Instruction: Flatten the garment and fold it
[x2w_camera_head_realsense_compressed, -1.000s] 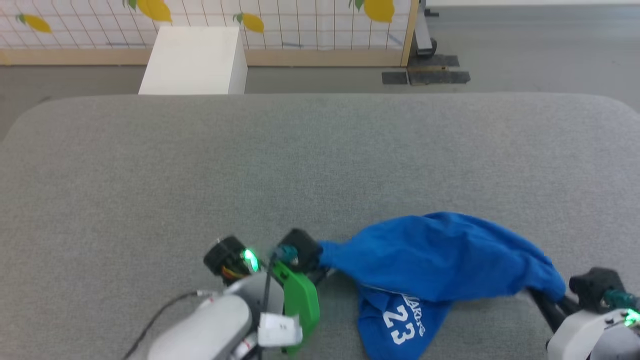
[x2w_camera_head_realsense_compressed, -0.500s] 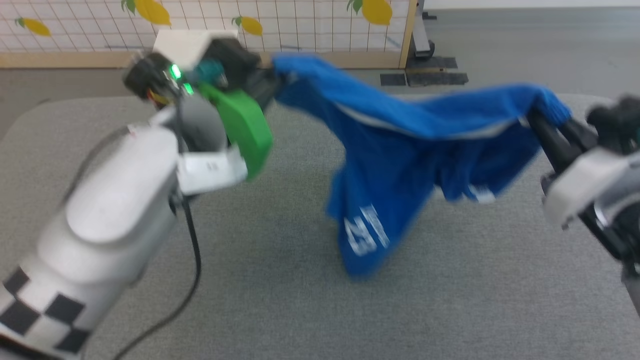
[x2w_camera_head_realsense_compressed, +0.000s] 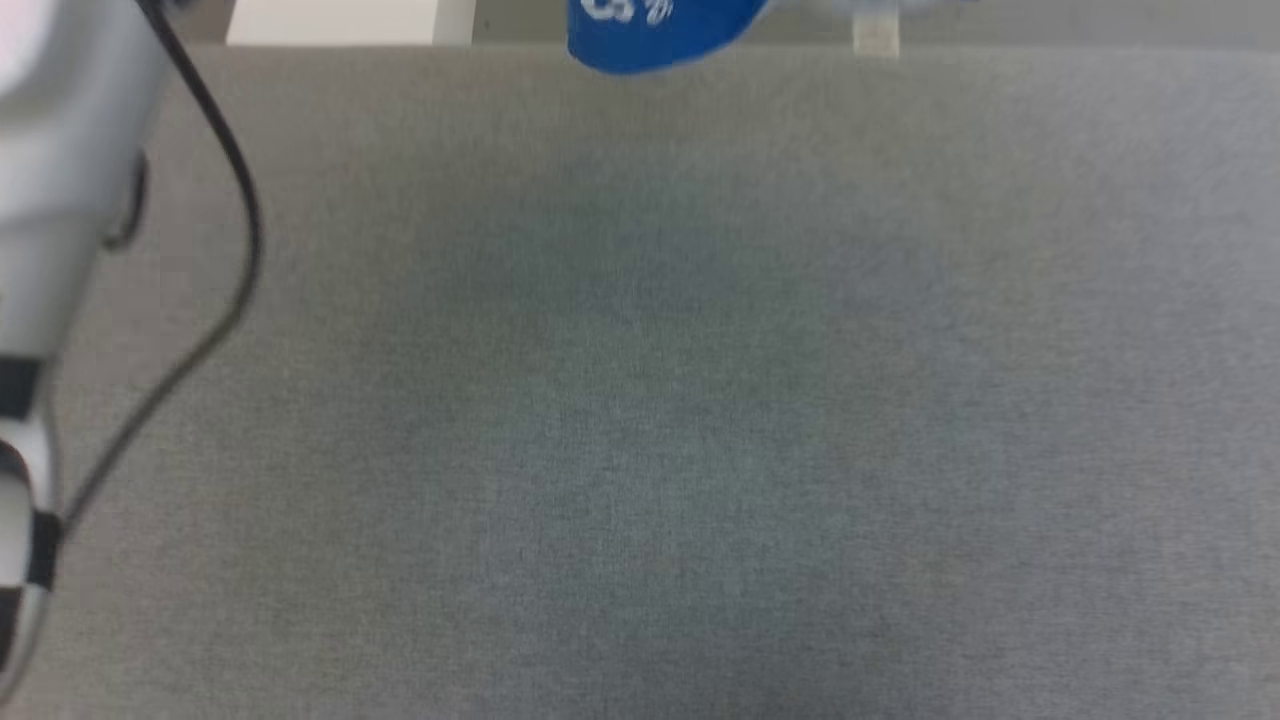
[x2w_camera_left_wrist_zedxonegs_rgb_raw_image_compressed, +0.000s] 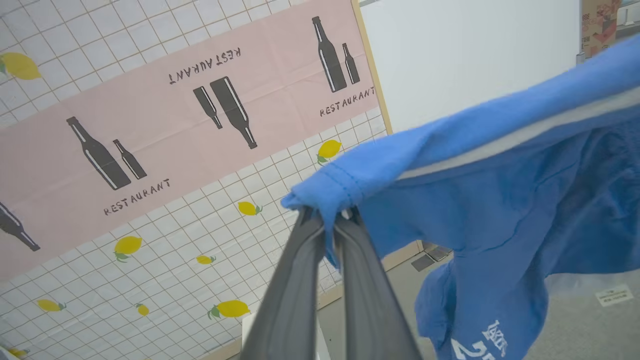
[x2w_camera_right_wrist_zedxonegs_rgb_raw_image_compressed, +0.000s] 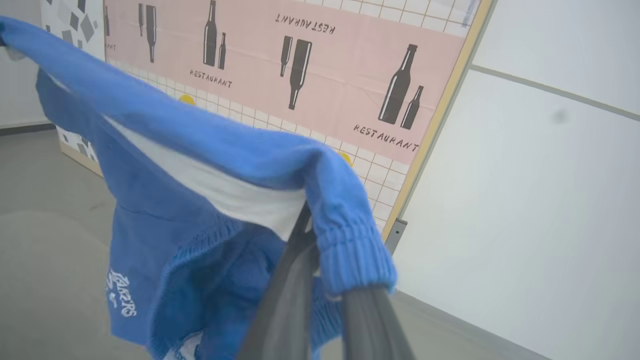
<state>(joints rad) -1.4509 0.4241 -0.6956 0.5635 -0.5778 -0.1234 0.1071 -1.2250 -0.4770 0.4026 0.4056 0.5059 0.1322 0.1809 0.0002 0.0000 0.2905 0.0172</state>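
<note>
While the small royal-blue soft sports garment (x2w_camera_left_wrist_zedxonegs_rgb_raw_image_compressed: 500, 200) is held up in the air, it is pinched at two opposite ends. A hemmed blue corner is clamped between the pressed-together dark fingers of the left gripper (x2w_camera_left_wrist_zedxonegs_rgb_raw_image_compressed: 327, 216). A ribbed blue cuff is nipped by the right gripper (x2w_camera_right_wrist_zedxonegs_rgb_raw_image_compressed: 320, 250), whose fingers are likewise closed tight on the cloth. From each claw the fabric is stretched away sideways as a taut upper edge with a white trim band along it. The rest is left hanging below the fingertips, with the white lettering and part of the number lowest of all. In the head view that lowest blue fold is seen at the top edge, apparently clear of the grey cloth-covered table (x2w_camera_head_realsense_compressed: 640, 400). The garment is judged to be held by two ends and off the surface so that bunched folds may be drawn out by its own weight before it is laid down. Flattening is thus judged to be under way; folding is not yet begun.
</note>
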